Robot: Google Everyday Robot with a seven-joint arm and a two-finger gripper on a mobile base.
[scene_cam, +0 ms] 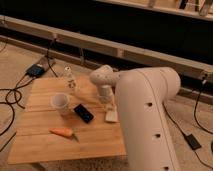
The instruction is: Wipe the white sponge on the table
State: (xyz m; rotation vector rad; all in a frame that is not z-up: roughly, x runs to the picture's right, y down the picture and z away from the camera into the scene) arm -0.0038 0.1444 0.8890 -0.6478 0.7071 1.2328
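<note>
The white sponge lies flat on the light wooden table, toward its right edge. My gripper comes down from the white wrist onto the sponge's far end and is shut on it, pressing it to the planks. The bulky white arm fills the right half of the view and hides the table's right edge.
Left of the sponge lie a black phone, a translucent cup and an orange carrot. A small clear bottle stands at the back. Cables and a black box lie on the floor at left.
</note>
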